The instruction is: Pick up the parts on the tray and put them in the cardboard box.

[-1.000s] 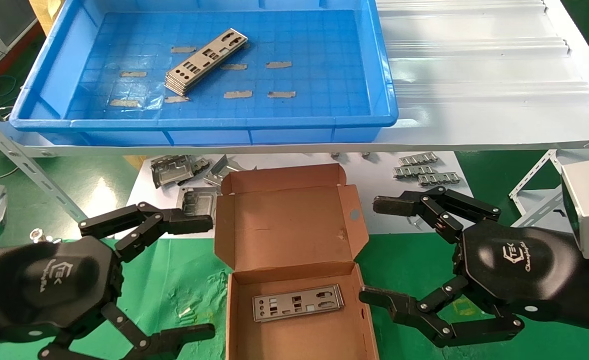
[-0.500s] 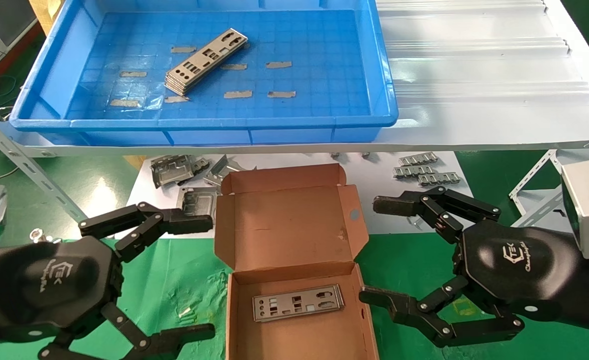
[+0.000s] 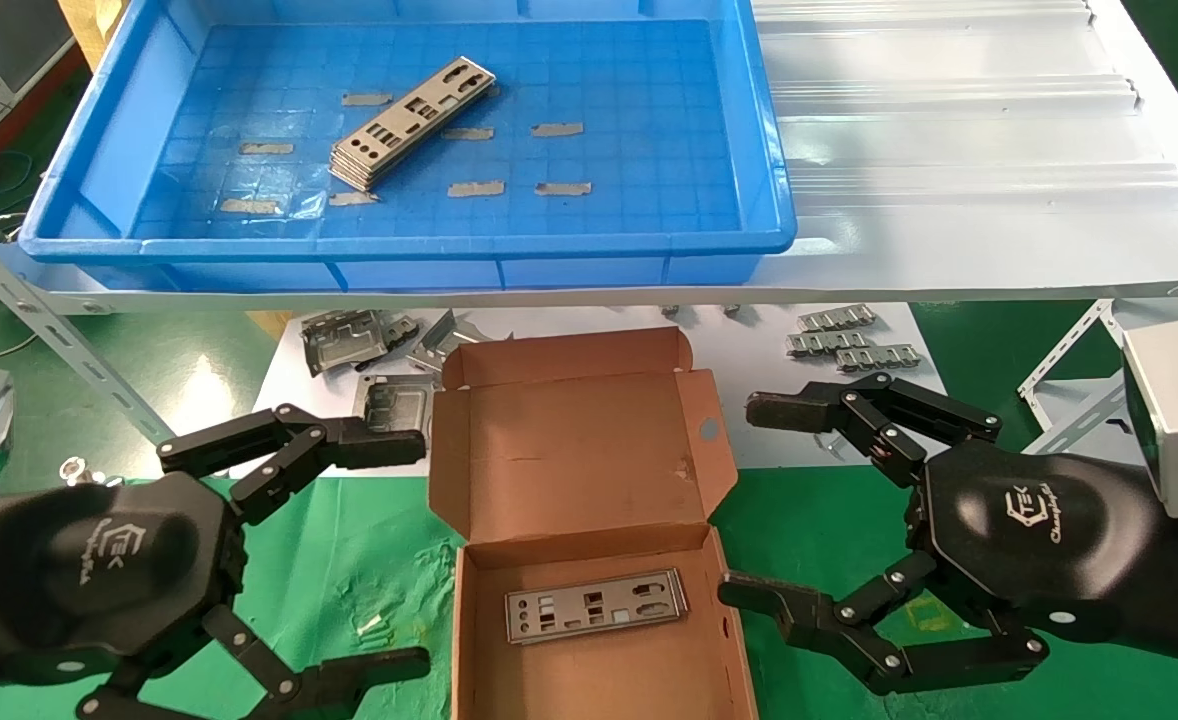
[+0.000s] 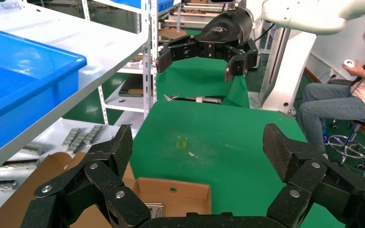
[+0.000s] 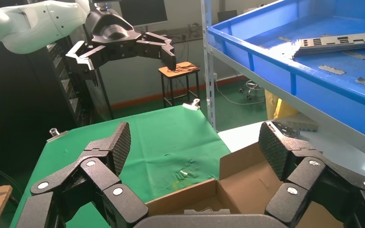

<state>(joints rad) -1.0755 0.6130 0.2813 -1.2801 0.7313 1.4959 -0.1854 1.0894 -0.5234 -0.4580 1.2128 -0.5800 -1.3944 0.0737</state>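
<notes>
A stack of silver metal plates [image 3: 411, 123] lies slantwise in the blue tray [image 3: 399, 243] on the upper shelf; it also shows in the right wrist view [image 5: 337, 42]. The open cardboard box [image 3: 589, 560] sits on the green cloth below, with one plate [image 3: 596, 605] flat inside. My left gripper [image 3: 404, 550] is open and empty, left of the box. My right gripper [image 3: 749, 500] is open and empty, right of the box. Both are held high above the table, well short of the tray.
A white corrugated panel [image 3: 959, 140] lies right of the tray on the shelf. Boxy grey frames [image 3: 349, 340] and small toothed strips [image 3: 854, 345] lie on the white sheet behind the box. Slotted shelf braces [image 3: 59, 350] run down at both sides.
</notes>
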